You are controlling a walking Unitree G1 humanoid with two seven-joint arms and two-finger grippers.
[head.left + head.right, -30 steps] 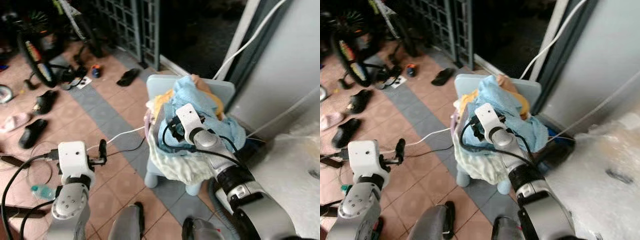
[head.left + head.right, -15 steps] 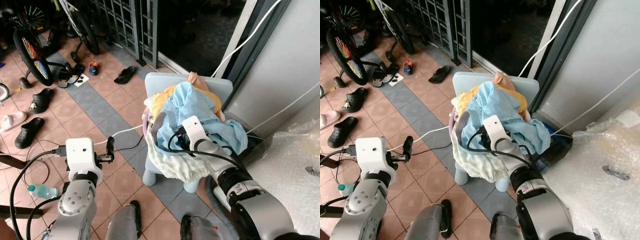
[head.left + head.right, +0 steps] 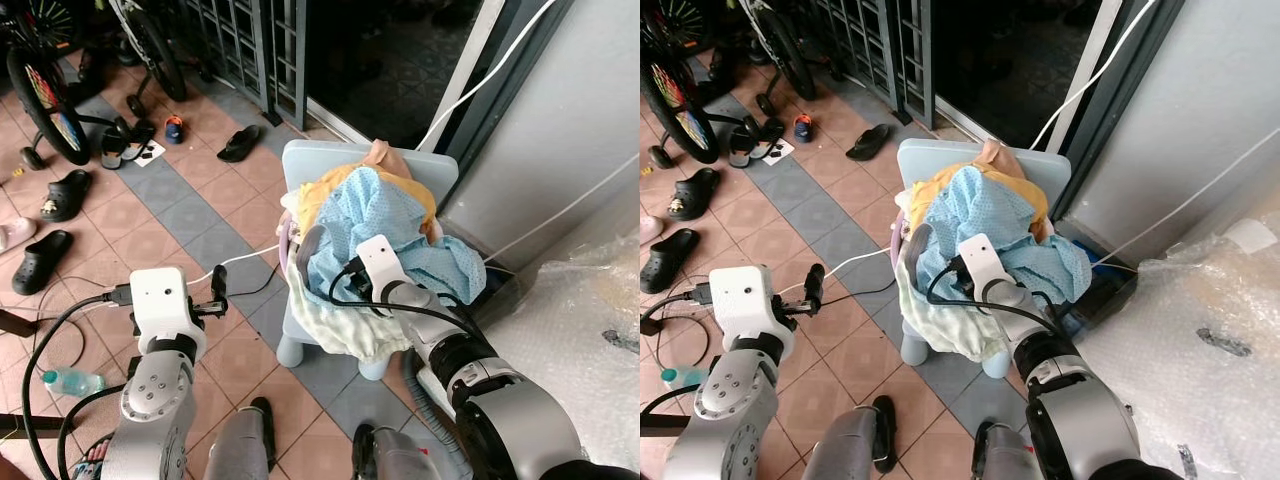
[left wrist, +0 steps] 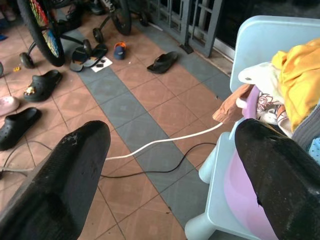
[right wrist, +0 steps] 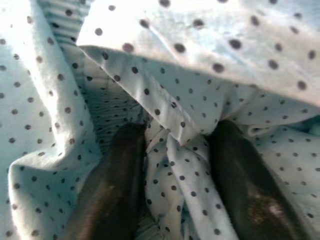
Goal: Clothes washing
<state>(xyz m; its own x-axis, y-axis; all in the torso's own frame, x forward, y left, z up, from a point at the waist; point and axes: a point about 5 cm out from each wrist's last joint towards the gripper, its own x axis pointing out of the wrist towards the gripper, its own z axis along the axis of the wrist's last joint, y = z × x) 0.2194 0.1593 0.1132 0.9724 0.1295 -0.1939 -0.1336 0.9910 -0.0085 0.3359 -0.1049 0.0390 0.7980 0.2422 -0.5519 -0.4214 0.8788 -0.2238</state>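
Tiled floor (image 3: 200,215), terracotta with a grey band, runs under and ahead of both hands. Bubble-wrapped bulk (image 3: 580,350), far to the outer side of the right hand, against a grey wall. Bicycle (image 3: 40,90), well ahead of the left hand and to its outer side, by a dark metal gate (image 3: 250,45). Pale blue plastic chair (image 3: 330,165), just ahead of the right hand, serving as the holder: heaped on its seat are a light blue dotted garment (image 3: 385,225) uppermost, a yellow garment (image 3: 320,195) behind it toward the chair back, and a pale green cloth (image 3: 345,325) hanging over the front edge nearest the robot; a lilac basin rim (image 4: 250,107) shows at the pile's side facing the left hand. Right hand (image 5: 175,185), pushed into the dotted garment, a fold of that fabric lying between its two narrowly parted fingers (image 5: 112,185); whether they grip it cannot be told. Left hand (image 4: 170,165), held low over the floor beside the chair, fingers spread wide, holding nothing. White cable (image 4: 165,142), on the floor just ahead of the left hand, leading to the chair. Sandals and slippers (image 3: 50,195), scattered ahead of the left hand. Plastic bottle (image 3: 65,382), on the floor beside the left arm.
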